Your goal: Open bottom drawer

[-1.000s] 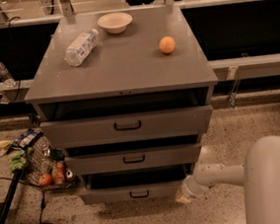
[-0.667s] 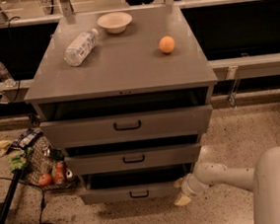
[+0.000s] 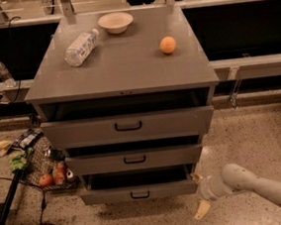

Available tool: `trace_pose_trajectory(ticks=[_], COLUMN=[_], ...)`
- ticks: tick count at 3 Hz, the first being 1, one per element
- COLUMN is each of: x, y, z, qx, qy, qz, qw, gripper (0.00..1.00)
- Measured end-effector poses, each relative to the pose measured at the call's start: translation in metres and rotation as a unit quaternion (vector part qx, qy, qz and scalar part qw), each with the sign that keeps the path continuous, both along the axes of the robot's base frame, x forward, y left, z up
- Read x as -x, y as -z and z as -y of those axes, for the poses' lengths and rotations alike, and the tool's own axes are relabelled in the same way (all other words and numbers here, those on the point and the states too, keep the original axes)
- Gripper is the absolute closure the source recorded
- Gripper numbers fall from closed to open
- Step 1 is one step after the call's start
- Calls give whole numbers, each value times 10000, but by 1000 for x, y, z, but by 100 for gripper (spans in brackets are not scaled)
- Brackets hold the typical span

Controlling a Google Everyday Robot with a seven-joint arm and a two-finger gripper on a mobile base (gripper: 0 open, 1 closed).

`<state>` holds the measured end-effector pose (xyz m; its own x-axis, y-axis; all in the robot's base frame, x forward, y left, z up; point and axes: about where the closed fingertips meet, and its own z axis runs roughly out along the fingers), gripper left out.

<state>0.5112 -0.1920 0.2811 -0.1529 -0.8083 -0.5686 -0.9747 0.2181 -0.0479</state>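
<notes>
The bottom drawer (image 3: pixel 138 192) is the lowest, smallest grey front of the cabinet, with a small black bar handle (image 3: pixel 140 194). It stands pulled out a little, with a dark gap above it. My gripper (image 3: pixel 199 194) is low on the floor at the drawer's right end, just beside its front corner. It is open and empty, with one beige fingertip (image 3: pixel 201 209) pointing down toward the floor and the other up by the drawer's corner. My arm (image 3: pixel 267 189) reaches in from the lower right.
The mid-sized drawer (image 3: pixel 134 160) and the top drawer (image 3: pixel 128 127) also stand slightly out. On the cabinet top lie a plastic bottle (image 3: pixel 81 48), a bowl (image 3: pixel 115 22) and an orange (image 3: pixel 168 45). A wire basket of groceries (image 3: pixel 42 166) and cables (image 3: pixel 41 218) lie on the floor at left.
My gripper has shifted a little to the right and up along the bottom drawer's right end. The drawers look about as far out as before.
</notes>
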Motion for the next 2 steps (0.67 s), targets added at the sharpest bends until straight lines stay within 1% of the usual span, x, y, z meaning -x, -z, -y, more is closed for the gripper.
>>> trace_pose_trajectory(ticks=[1,2], x=[23,42], y=[-50,-124], z=[27,44], qx=[-403,-1000], qy=[266,467], qz=[180,665], qw=[9987,9917], gripper=[0,0])
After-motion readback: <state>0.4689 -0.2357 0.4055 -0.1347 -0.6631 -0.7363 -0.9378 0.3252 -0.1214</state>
